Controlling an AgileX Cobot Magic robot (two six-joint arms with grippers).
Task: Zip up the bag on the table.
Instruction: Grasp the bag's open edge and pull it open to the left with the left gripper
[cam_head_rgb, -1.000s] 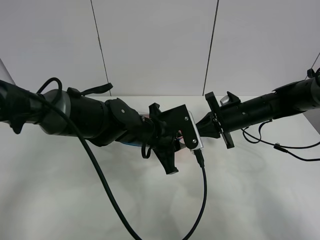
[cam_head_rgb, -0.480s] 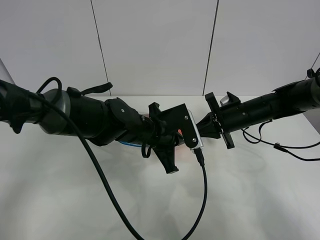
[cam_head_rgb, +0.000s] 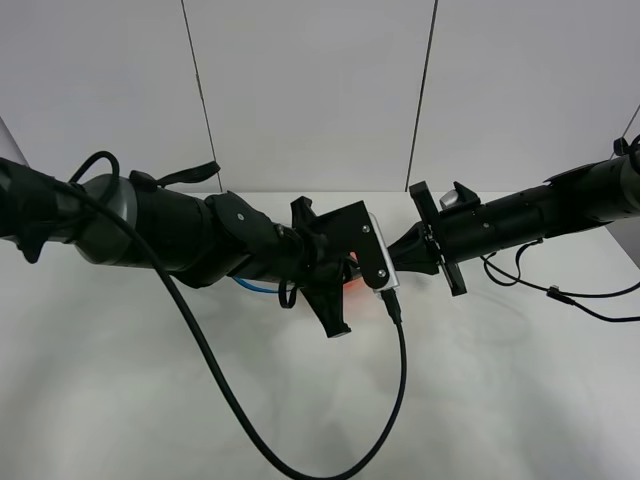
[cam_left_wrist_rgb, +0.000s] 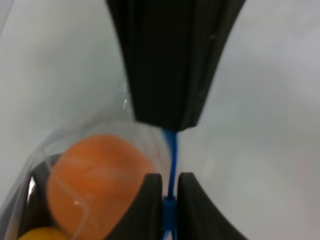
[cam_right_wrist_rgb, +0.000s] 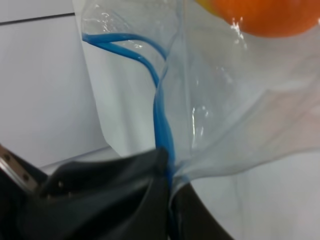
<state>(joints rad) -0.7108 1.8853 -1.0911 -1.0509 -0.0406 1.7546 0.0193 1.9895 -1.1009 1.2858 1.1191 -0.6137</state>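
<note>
I have two grippers, and both are busy with the bag (cam_right_wrist_rgb: 215, 100).

My left gripper (cam_left_wrist_rgb: 170, 197) is closed tight. The blue zipper strip (cam_left_wrist_rgb: 171, 150) runs right between its two fingers, with no gap showing. I pinch it like this so the two sides of the strip get squashed together when I slide along.

My right gripper (cam_right_wrist_rgb: 169, 187) is closed too. It pinches the same blue strip and a bit of the clear plastic. I think it holds the bag in place, so the bag does not slip away when my other hand pulls.

A dark shape (cam_left_wrist_rgb: 170, 65) sits on the strip just past my left fingers. I think it is my right gripper, but I cannot be sure.

The bag lies on the table (cam_head_rgb: 500, 380), under both my wrists, so from high up it is mostly hidden. The orange (cam_left_wrist_rgb: 97, 175) is in the bag, close beside my left fingers. A yellow fruit (cam_left_wrist_rgb: 42, 234) peeks out next to it.

Past my right fingers, the blue strip splits into two lines. I think that part is open, so there is more zipping to do.
</note>
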